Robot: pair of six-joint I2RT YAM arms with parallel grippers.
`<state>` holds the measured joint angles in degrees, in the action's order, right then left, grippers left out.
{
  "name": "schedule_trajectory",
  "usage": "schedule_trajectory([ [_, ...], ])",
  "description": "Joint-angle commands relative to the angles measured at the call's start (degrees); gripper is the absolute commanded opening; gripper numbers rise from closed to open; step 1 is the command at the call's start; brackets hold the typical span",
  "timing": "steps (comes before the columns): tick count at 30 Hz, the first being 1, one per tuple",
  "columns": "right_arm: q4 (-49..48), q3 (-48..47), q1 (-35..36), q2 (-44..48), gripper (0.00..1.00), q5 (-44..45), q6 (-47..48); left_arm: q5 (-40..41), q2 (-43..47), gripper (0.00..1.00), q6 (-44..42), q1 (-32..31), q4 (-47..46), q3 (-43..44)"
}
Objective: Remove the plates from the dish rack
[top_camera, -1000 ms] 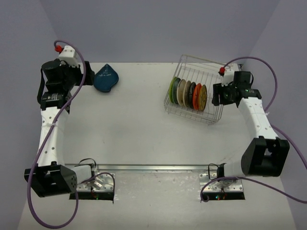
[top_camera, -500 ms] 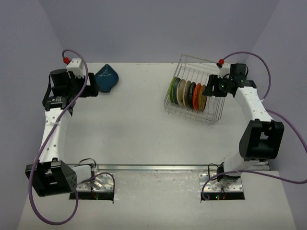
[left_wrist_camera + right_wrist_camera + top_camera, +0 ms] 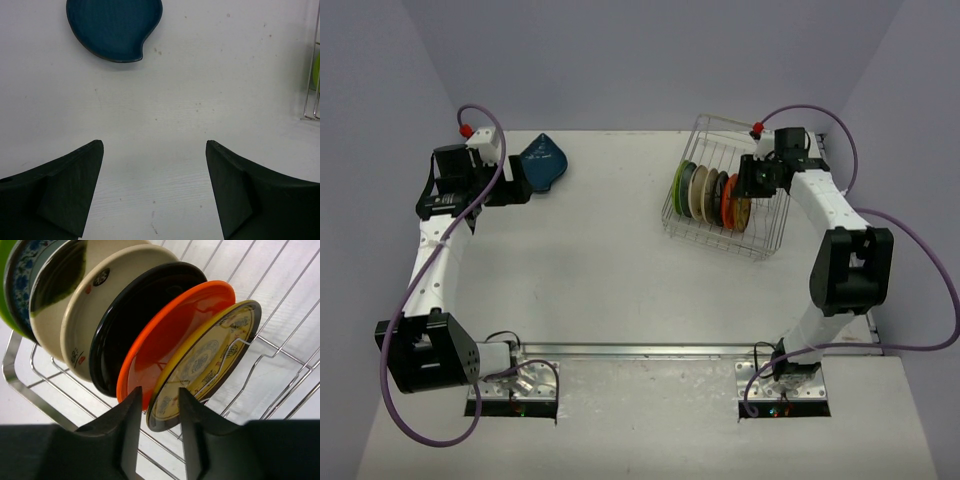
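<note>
top cam: rack (image 3: 761,243) sits far right on the desk (image 3: 610,270), one corner tilted up. Plates stand on edge in a row in it: green (image 3: 678,186) at the left end, then cream (image 3: 699,193), black (image 3: 717,190), orange (image 3: 729,206), yellow (image 3: 744,213) at the right end. Blue plate (image 3: 542,162) lies flat on the desk at far left, well apart from the rack. Right arm (image 3: 820,205) reaches into the rack at the yellow end; left arm (image 3: 432,250) ends just beside the blue plate

left wrist: left jaws wide apart, nothing between them, only bare desk below. Blue plate is ahead near the top edge, not touching the fingers (image 3: 65,195). Sliver of rack wire and green plate at the right edge

right wrist: right jaws are nearly together, straddling the lower rim of the yellow plate, one finger (image 3: 127,435) on the orange side, the other on the outer side. Gap is narrow and the rim fills most of it; can't tell if they're actually clamped on it. Yellow plate sits in its slot, leaning on a divider wire. Behind it in order: orange, black, cream, a cream one with a dark green patch (image 3: 52,292), a blue-patterned one (image 3: 21,275), green
</note>
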<state>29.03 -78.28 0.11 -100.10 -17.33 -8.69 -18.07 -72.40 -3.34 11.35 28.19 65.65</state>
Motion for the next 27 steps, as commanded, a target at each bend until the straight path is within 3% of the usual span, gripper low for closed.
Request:
schedule_trajectory([
  [1, 0.4, -3.7, 1.6, -0.8, 0.28, 2.7, -0.9, 0.1, 1.0, 0.81, 0.1, 0.2, -1.3, 1.6],
  [7, 5.3, -6.3, 0.9, -0.1, 0.0, 0.7, -5.0, -0.2, 1.0, 0.82, 0.3, 0.2, -1.0, 2.5],
  [14, 9.2, -8.7, -4.9, 3.1, 0.0, -10.4, -8.1, -1.4, 1.0, 0.95, -0.1, 0.2, 1.2, 5.1],
  [16, 9.7, -9.6, -6.1, 5.6, 0.0, -15.4, -7.0, -2.0, 1.0, 1.0, 0.1, 0.2, 1.8, 6.2],
  [19, 10.1, -10.4, -6.2, 10.0, 0.0, -20.9, -3.1, -4.3, 1.0, 1.0, 0.8, 0.2, 2.4, 7.9],
  [25, 10.6, -12.5, -4.3, 19.7, 0.0, -28.4, 9.4, -10.6, 1.0, 1.0, 3.2, 0.2, 3.0, 12.0],
  [27, 12.0, -12.0, -1.1, 23.7, 0.0, -26.5, 20.7, -14.4, 1.1, 0.99, 5.1, 0.2, 2.8, 13.4],
])
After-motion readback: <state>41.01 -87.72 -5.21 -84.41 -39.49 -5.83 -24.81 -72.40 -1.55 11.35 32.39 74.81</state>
